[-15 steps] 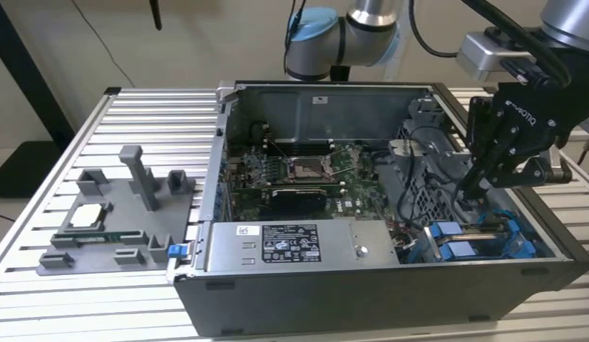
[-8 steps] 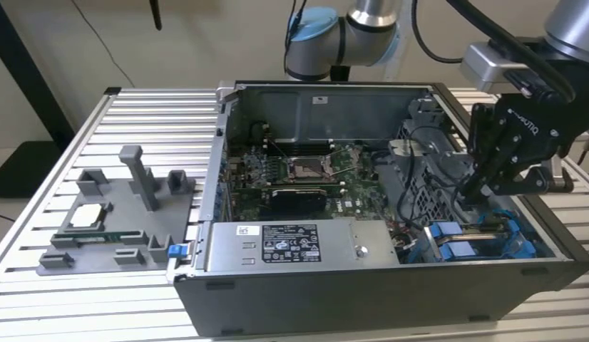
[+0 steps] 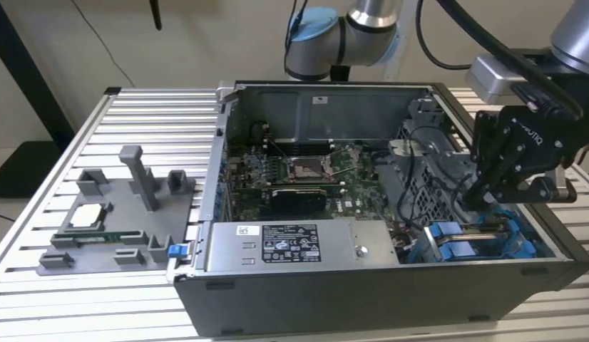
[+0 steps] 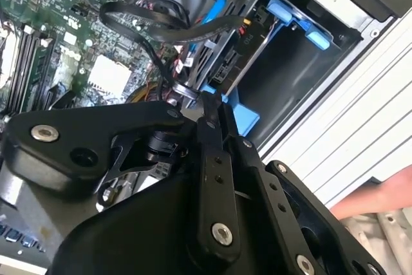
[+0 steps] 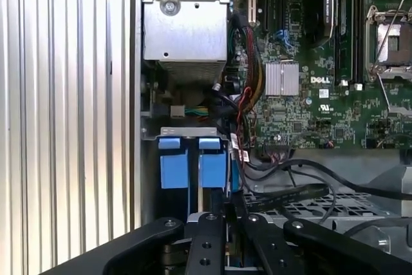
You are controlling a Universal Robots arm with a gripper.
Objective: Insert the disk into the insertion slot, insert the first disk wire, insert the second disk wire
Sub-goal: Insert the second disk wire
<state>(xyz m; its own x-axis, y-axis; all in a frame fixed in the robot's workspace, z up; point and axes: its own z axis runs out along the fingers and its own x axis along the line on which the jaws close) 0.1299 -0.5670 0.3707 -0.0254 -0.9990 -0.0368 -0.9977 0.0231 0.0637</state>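
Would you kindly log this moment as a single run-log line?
gripper: down inside the computer case, fingers closed | disk: seated in the drive bay | flat black cable: lying loose beside the disk

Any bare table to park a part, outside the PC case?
Bare slats behind the grey fixture, toward the table's far edge, and a strip at its near-left corner. Crowded: inside the case and around the gripper at the blue drive bay.

A grey fixture (image 3: 118, 214) sits on the slatted table (image 3: 47, 285) beside the case.
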